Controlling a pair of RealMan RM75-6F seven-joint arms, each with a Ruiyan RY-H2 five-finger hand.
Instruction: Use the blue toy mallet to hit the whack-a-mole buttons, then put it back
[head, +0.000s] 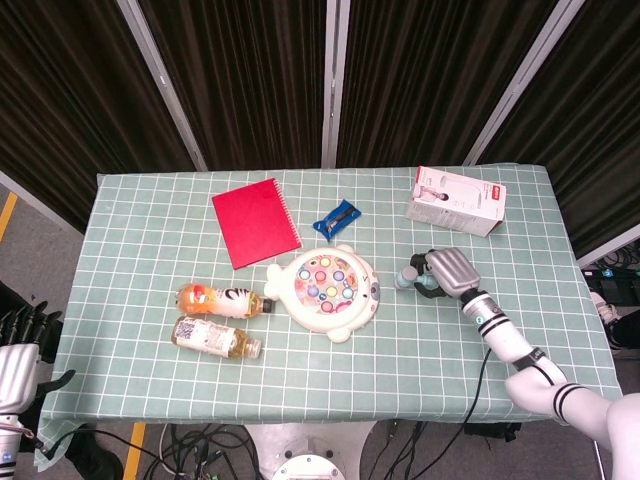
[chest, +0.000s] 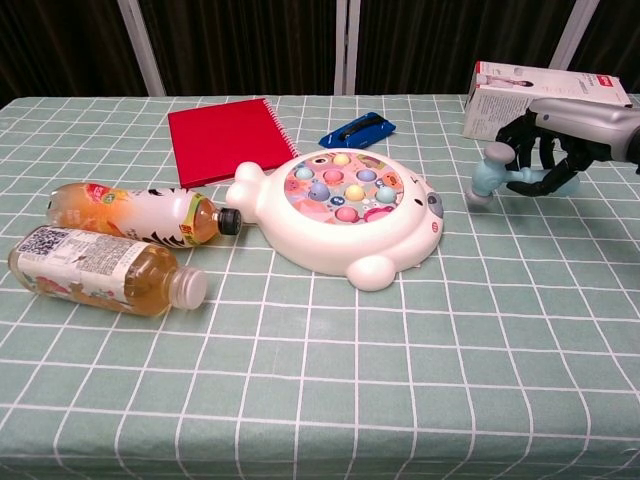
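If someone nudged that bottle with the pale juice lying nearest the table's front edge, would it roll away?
Probably. The juice bottle lies on its side and looks round, so a sideways push would likely roll it. It looks nearly full, so fairly heavy. The orange bottle beside it might stop it.

Right robot hand (head: 449, 271): silver-grey back plate, black fingers (chest: 528, 140). Wrist has black-and-white ringed bands, forearm is white with black rings near the elbow. Left robot hand (head: 18, 345): silver-grey body, black fingers, thin cable trailing below.
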